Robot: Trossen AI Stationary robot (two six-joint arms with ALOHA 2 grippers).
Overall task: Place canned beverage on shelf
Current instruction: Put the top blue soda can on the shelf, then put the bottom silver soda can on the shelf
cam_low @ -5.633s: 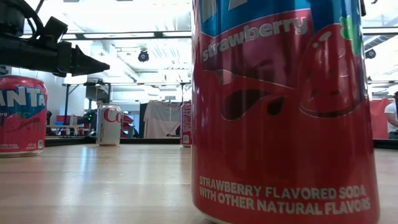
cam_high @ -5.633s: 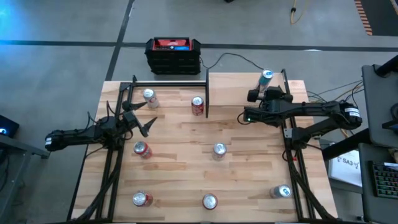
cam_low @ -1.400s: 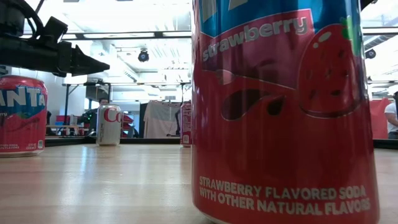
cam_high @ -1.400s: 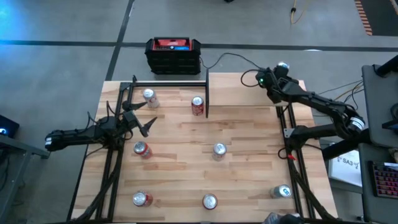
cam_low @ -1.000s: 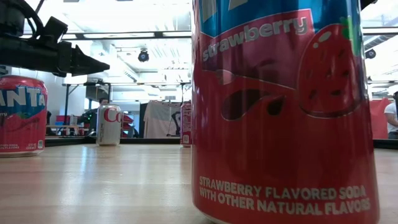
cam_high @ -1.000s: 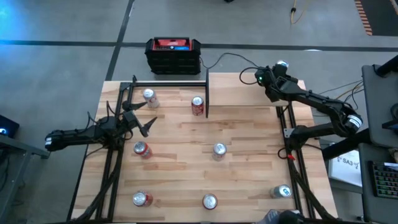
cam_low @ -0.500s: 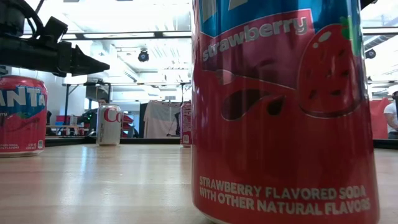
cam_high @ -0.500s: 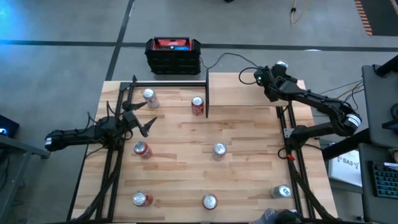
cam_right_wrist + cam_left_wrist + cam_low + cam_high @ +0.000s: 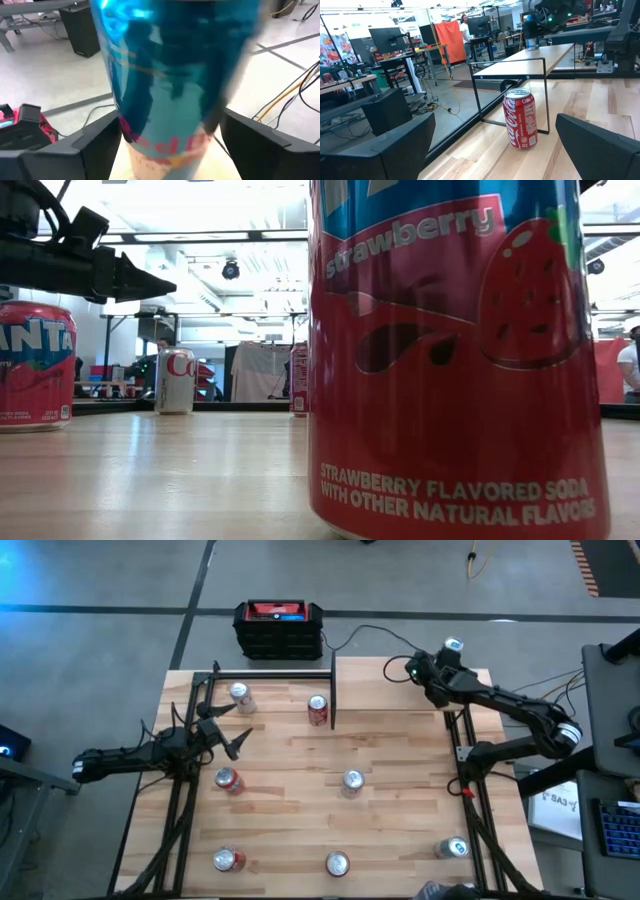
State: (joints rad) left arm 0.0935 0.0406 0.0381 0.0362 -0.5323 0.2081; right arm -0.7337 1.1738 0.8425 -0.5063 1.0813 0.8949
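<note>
A blue-and-silver can [image 9: 453, 646] stands upright between the fingers of my right gripper [image 9: 443, 658], over the far right corner of the shelf [image 9: 380, 685]. The shelf is a pale board on thin black posts and also shows in the left wrist view [image 9: 520, 67]. The can fills the right wrist view [image 9: 170, 75]. My left gripper [image 9: 228, 736] hangs open and empty over the table's left side. A red cola can [image 9: 521, 119] stands some way ahead of it, in front of the shelf's end posts. My right gripper pinches the blue can between its two fingers, one on each side of its lower body [image 9: 131, 136]. The fingers come in about level from the table's near side. The can is upright, its base at board height. I cannot tell whether it rests on the board.
Several more cans stand about the tabletop, such as a red one [image 9: 228, 780], a silver one [image 9: 352, 780] and one at the near edge [image 9: 337, 863] that fills the low view [image 9: 450, 360]. A black-and-red box [image 9: 279, 628] sits on the floor beyond the far edge.
Earlier, my right gripper carried the blue can from right of the middle of the shelf to its far right corner. In the last second its wrist has drifted slightly toward the table's left, and the can has kept its place.
</note>
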